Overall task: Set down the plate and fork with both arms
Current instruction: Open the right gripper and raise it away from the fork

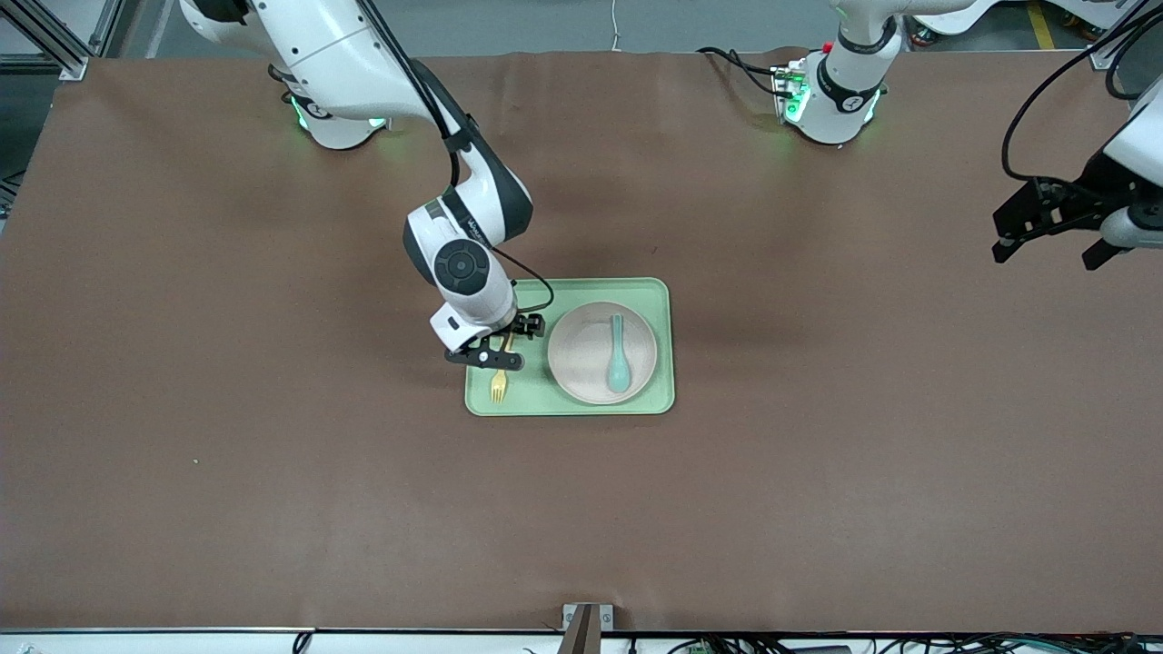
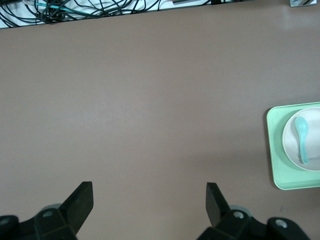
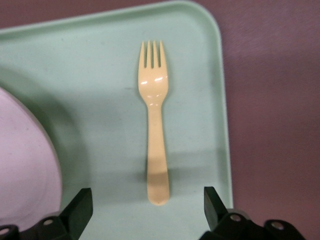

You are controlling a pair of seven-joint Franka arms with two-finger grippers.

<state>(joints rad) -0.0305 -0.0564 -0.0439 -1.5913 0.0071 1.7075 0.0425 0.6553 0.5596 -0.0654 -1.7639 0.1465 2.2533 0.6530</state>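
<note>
Right gripper [image 3: 145, 207] wide open over fork [image 3: 155, 120], holding nothing

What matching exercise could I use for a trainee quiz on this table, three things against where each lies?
Things:
1. pale yellow plastic fork
2. teal plastic spoon
3. round pale beige-pink plate

Places:
A. in the plate
B. on the rectangular light green tray, toward the left arm's end
C. flat on the tray beside the plate, under the open right gripper

Pairs: 1-C, 2-A, 3-B

The open left gripper waits over bare table.
</note>
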